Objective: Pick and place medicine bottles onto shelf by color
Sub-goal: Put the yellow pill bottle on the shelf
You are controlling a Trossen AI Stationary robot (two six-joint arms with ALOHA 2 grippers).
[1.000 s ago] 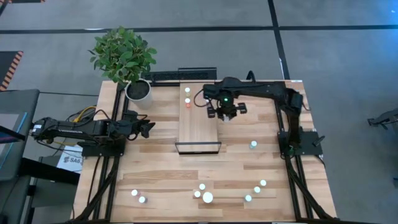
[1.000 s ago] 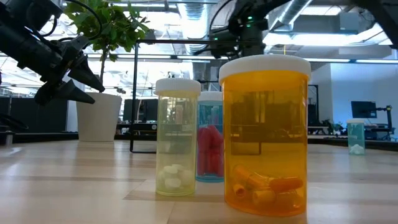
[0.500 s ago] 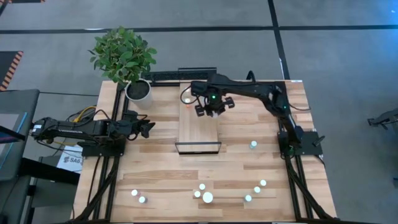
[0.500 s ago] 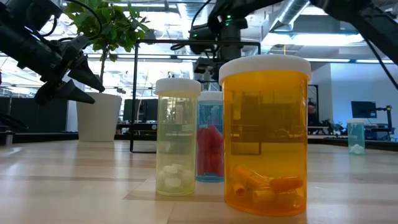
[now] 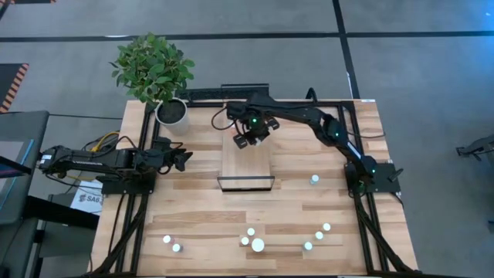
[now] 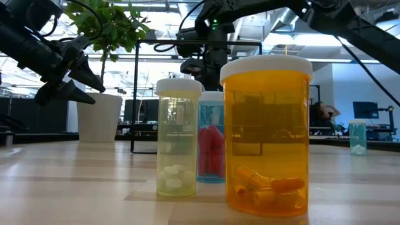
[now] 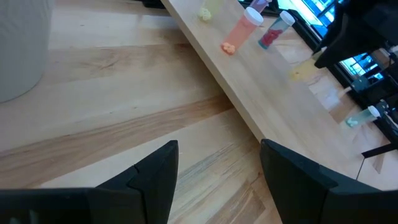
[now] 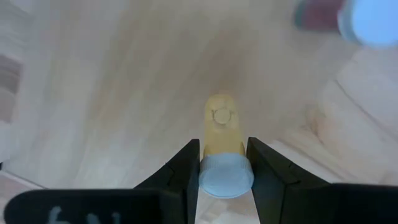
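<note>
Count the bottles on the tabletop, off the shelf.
9 bottles: two lower left, three lower centre, three lower right, one right of the shelf; the right arm may hide more.

The shelf lies at the centre of the desk, its long axis running 12 to 6 o'clock. At 10 o'clock on the desk stands a potted plant. The right gripper hangs over the shelf's 12 o'clock end; the left gripper sits at 9 o'clock. A cluster of medicine bottles stands along the 6 o'clock edge, with one bottle alone at 3 o'clock of the shelf.
</note>
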